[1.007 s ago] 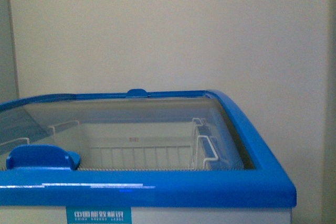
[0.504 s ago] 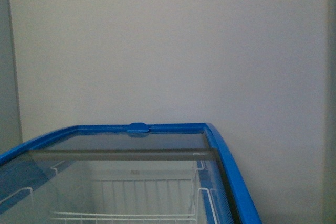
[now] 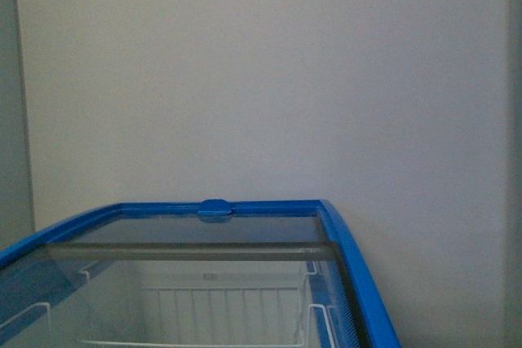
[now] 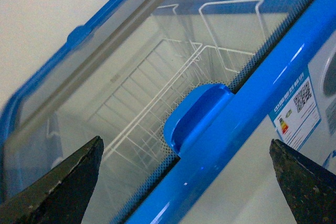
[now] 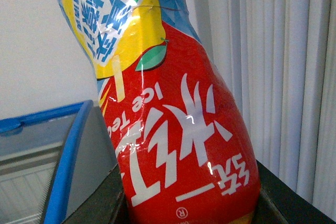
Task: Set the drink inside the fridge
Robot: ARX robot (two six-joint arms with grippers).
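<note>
Fridge point(image 3: 352, 270) fills the lower front view w/ blue rim, glass lid point(image 3: 188, 235) and wire basket point(image 3: 220, 299) inside; no arm or drink shows there. Left wrist view: left claw point(image 4: 185, 141) gapes wide w/ nothing in it, lined up on the lid's blue handle point(image 4: 198, 113), so the step in hand looks like opening the lid, and next it must catch that handle & slide the glass clear of the basket. Right wrist view: right claw point(image 5: 194, 199) grips the drink point(image 5: 178, 129) low on its red label, near the fridge's corner, waiting for a gap.
</note>
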